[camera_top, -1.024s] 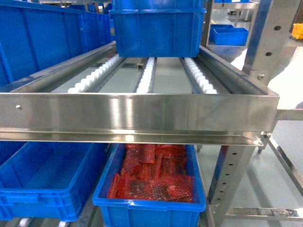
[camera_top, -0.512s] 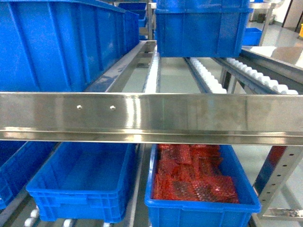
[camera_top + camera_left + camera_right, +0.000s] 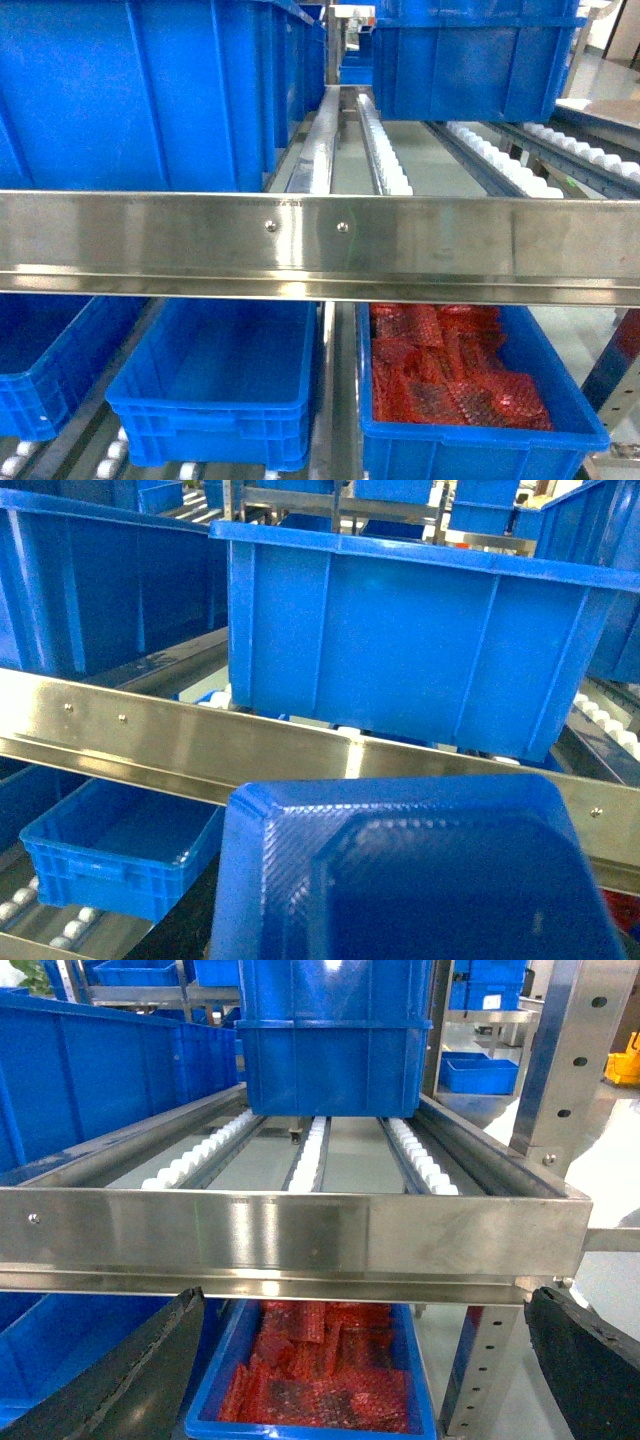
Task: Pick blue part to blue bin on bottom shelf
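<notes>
The blue part (image 3: 420, 880) fills the bottom of the left wrist view, dark blue with a textured bevelled edge. It hangs in the air before the steel rail, held by my left gripper, whose fingers it hides. The blue bin (image 3: 215, 385) (image 3: 110, 845) stands empty on the bottom shelf (image 3: 45, 915), below and to the left of the part. My right gripper (image 3: 365, 1305) is open with nothing between its fingers (image 3: 150, 1370), in front of the rail. Neither gripper shows in the head view.
A steel front rail (image 3: 320, 245) of the upper roller level crosses the head view above the bins. A like crate (image 3: 570, 425) of red bubble-wrap bags (image 3: 450, 380) sits right of the blue bin, another blue crate (image 3: 50, 370) to its left. Large blue crates (image 3: 130, 90) stand on the upper rollers.
The head view has shifted left: the crate of red bags moved from the middle to the right, and the empty blue bin now sits near the centre.
</notes>
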You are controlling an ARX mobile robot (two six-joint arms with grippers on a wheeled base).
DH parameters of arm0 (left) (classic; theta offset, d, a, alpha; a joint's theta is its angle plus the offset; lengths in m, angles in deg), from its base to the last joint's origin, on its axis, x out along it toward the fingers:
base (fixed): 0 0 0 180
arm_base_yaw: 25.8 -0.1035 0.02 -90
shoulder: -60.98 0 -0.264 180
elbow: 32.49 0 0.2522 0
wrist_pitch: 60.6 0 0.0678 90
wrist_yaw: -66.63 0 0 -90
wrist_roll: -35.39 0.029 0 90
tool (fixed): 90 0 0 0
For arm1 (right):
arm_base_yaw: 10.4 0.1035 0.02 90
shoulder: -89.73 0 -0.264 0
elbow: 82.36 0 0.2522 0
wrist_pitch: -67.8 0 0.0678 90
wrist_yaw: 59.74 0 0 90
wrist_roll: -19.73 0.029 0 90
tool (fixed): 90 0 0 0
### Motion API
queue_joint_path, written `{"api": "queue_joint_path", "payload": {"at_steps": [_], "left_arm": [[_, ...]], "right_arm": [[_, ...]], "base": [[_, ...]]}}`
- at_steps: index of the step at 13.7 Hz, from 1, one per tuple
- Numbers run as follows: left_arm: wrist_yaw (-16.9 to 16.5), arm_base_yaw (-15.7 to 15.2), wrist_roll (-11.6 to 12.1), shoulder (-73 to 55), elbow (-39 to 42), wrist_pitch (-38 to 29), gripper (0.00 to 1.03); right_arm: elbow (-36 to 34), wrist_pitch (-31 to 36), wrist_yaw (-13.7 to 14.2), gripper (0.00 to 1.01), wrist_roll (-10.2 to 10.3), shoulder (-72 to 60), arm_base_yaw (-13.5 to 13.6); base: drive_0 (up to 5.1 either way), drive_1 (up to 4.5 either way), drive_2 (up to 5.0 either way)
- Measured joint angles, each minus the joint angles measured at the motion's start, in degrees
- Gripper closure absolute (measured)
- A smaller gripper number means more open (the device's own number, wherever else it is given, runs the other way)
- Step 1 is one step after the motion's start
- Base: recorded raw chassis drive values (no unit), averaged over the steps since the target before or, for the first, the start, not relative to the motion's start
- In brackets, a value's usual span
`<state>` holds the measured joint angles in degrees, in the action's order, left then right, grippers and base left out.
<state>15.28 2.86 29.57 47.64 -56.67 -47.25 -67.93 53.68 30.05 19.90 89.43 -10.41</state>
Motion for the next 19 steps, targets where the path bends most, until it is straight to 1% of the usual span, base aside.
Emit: {"api": "queue_joint_path", "payload": {"at_steps": [7,19], "left_arm": [[-0.15,0.0,0.0,-0.04,0.0,0.0,0.59],[-0.2,0.0,0.02,-0.07,0.02,0.07,0.59]], "right_arm": [[0.0,0.11,0.02,0.03,0.0,0.0,0.0],[0.0,0.09,0.17,0.03,0.04,0.0,0.0]], "base": [[-4.9,2.31,2.3],[0.0,0.0,0.0]]}}
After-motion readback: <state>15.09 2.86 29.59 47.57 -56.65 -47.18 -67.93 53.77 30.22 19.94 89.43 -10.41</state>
